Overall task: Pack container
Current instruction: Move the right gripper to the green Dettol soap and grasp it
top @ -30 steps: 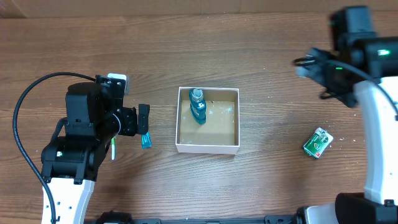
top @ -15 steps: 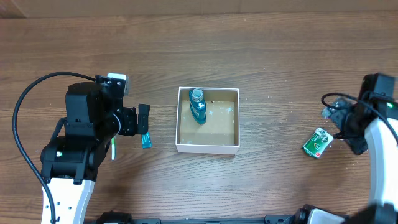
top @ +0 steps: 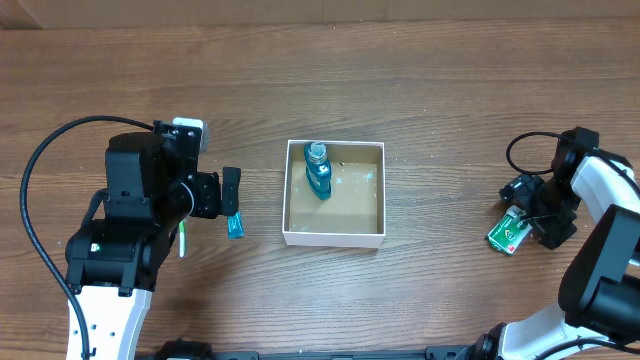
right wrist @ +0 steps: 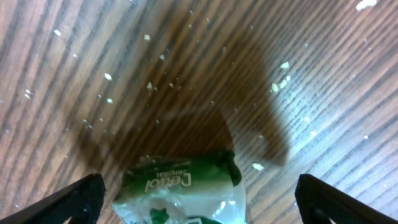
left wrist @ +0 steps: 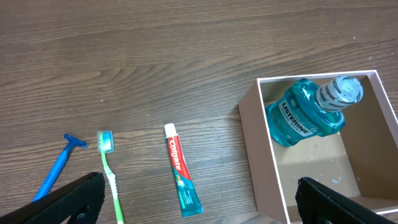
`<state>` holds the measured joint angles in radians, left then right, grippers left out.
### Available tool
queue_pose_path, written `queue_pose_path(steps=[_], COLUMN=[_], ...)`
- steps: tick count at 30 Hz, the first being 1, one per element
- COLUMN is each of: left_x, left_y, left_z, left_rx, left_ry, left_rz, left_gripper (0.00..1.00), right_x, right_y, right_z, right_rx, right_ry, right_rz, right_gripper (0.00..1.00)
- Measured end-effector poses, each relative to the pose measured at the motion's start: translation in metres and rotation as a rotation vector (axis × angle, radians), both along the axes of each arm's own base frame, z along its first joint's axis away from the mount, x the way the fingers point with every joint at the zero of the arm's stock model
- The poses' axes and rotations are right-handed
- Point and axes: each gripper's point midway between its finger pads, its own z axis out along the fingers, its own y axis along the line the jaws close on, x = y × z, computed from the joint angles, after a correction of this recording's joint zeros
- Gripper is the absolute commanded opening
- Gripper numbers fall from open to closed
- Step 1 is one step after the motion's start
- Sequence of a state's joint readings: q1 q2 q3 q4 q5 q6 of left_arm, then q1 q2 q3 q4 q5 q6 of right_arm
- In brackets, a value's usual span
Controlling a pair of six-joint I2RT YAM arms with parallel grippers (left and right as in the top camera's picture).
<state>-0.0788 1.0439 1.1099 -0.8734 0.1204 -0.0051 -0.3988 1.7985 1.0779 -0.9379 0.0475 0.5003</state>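
**A:** Where's the box, and what's in it?

**B:** The box [top: 334, 241] sits mid-desk, between the two arms, with its open top up. It holds only a blue mouthwash bottle [top: 318, 172], on the side nearest the left arm. That leaves most of the brown floor free for the rest.

**A:** Why is the right arm so far out?

**B:** A green soap packet [top: 511, 230] lies on the desk [top: 450, 80], well apart from the box. The right end effector [right wrist: 199, 186] hangs just over it, fingers spread wide to either side of the packet and pinching nothing. I'd judge it's lining up a grab.

**A:** And the left?

**B:** The left end effector [left wrist: 199, 202] is spread too, and empty. It hovers just left of the box, above a toothpaste tube [left wrist: 182, 171], a toothbrush [left wrist: 111, 171] and a razor [left wrist: 59, 168] lying side by side. That spot makes sense: those three are its nearest pickings, and from there it doesn't block the right arm's way to the box.
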Motion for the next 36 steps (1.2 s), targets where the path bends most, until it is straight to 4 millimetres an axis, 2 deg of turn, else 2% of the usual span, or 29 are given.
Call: queue_pose_path(steps=[3, 6, 10, 12, 14, 18, 19, 23, 24, 27, 30, 31, 34, 36], left_x=[0.0, 0.0, 0.0, 0.0, 0.0, 0.0, 0.0, 0.0, 0.0, 0.0, 0.0, 0.0, 0.0, 0.0], left_y=[0.0, 0.0, 0.0, 0.0, 0.0, 0.0, 0.0, 0.0, 0.0, 0.0, 0.0, 0.0, 0.0, 0.0], left_z=[0.0, 0.0, 0.0, 0.0, 0.0, 0.0, 0.0, 0.0, 0.0, 0.0, 0.0, 0.0, 0.0, 0.0], left_rx=[-0.006, -0.01, -0.012, -0.012, -0.012, -0.012, -0.012, -0.012, -0.012, -0.012, -0.012, -0.012, -0.012, -0.012], left_ry=[0.001, 0.002, 0.003, 0.003, 0.003, 0.003, 0.003, 0.003, 0.003, 0.006, 0.006, 0.005, 0.006, 0.006], left_rz=[0.007, 0.011, 0.013, 0.013, 0.013, 0.013, 0.013, 0.013, 0.013, 0.013, 0.013, 0.013, 0.013, 0.013], left_gripper=[1.0, 1.0, 1.0, 1.0, 1.0, 1.0, 1.0, 1.0, 1.0, 1.0, 1.0, 1.0, 1.0, 1.0], right_x=[-0.005, -0.005, -0.006, -0.007, -0.007, -0.007, -0.007, -0.007, -0.007, -0.017, -0.007, 0.002, 0.038, 0.054], right_y=[0.007, 0.008, 0.008, 0.009, 0.009, 0.01, 0.01, 0.011, 0.011, 0.019, 0.019, 0.018, 0.03, 0.053], right_z=[-0.011, -0.011, -0.011, -0.011, -0.011, -0.01, -0.01, -0.01, -0.01, -0.004, 0.015, 0.028, 0.091, 0.135], right_rx=[0.027, 0.029, 0.029, 0.032, 0.033, 0.039, 0.039, 0.041, 0.043, 0.087, 0.098, 0.093, 0.05, 0.022], right_ry=[-0.004, -0.015, -0.014, -0.01, -0.009, -0.014, -0.014, -0.014, -0.011, 0.045, 0.038, 0.023, -0.099, -0.185], right_rz=[0.0, 0.002, 0.004, 0.003, 0.003, 0.002, 0.002, 0.002, 0.001, -0.001, 0.005, 0.017, 0.13, 0.236], right_gripper=[1.0, 1.0, 0.79, 0.63, 0.55, 0.49, 0.43, 0.41, 0.32, 0.29, 0.28, 0.28, 0.26, 0.26])
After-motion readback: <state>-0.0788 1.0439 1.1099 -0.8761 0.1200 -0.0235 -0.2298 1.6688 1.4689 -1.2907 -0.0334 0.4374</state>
